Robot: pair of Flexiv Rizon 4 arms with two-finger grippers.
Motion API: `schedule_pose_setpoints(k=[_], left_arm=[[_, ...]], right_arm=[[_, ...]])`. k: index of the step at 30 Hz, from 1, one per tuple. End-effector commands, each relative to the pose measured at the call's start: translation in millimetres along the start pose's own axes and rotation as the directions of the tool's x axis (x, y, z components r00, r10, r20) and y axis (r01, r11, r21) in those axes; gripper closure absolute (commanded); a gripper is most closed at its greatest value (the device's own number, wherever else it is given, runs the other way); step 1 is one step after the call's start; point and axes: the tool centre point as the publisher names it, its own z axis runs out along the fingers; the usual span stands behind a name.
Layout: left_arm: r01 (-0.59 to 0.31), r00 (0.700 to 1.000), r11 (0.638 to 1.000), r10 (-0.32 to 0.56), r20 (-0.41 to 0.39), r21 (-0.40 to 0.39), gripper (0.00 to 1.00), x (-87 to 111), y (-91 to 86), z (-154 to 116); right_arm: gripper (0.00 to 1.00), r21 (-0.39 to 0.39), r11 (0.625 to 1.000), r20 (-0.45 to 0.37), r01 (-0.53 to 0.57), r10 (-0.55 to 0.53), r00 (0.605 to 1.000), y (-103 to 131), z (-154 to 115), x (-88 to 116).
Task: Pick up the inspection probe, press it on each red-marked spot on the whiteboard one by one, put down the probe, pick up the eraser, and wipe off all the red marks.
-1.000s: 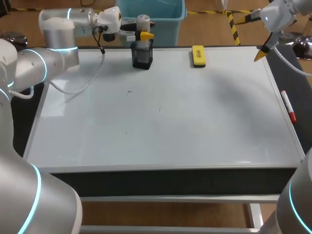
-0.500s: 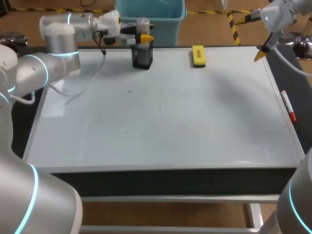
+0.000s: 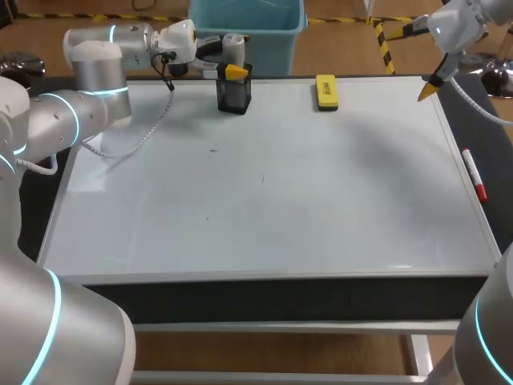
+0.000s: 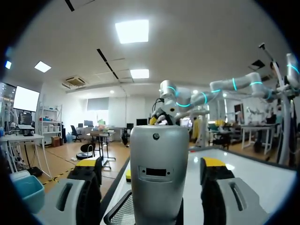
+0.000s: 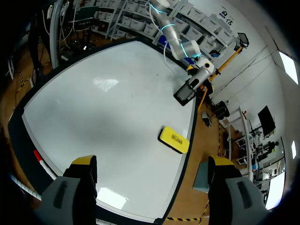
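Left hand is letting go of the probe in the black holder on the whiteboard

The left arm enters from the left side and extends across the far side of the work area. Its wrist is level and the left gripper points sideways toward the middle. Its fingers stand apart, yellow tips side by side. The right arm is raised at the far right corner. The right gripper points downward with both yellow-tipped fingers spread wide.
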Motion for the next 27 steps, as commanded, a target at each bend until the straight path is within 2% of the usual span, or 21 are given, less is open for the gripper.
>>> schedule_pose_setpoints(k=[1, 6, 13, 20, 27], left_arm=[[-0.022, 0.95, 0.999, 0.013, -0.311, -0.026, 0.0, -3.8, -8.1, -10.4], [-0.066, 0.966, 0.989, 0.03, -0.255, -0.132, 0.0, 0.6, -18.9, -25.1], [-0.087, 0.987, 0.951, 0.043, -0.153, -0.298, 0.0, 10.1, -22.8, -50.3], [-0.084, 0.996, 0.933, 0.074, -0.042, -0.351, 0.0, 23.9, -25.1, -77.1], [-0.07, 0.99, 0.909, 0.113, 0.08, -0.41, 0.0, 40.0, -27.4, -101.4]], right_arm=[[0.0, 0.002, 1.0, -0.004, 0.001, -0.001, 1.0, -0.1, -0.6, -0.4], [0.0, 0.002, 1.0, -0.004, 0.001, -0.001, 1.0, -0.1, -0.6, -0.4], [0.0, 0.002, 1.0, -0.004, 0.001, -0.001, 1.0, -0.1, -0.6, -0.4], [0.0, 0.002, 1.0, -0.004, 0.001, -0.001, 1.0, -0.1, -0.6, -0.4], [0.0, 0.002, 1.0, -0.004, 0.001, -0.001, 1.0, -0.1, -0.6, -0.4]])
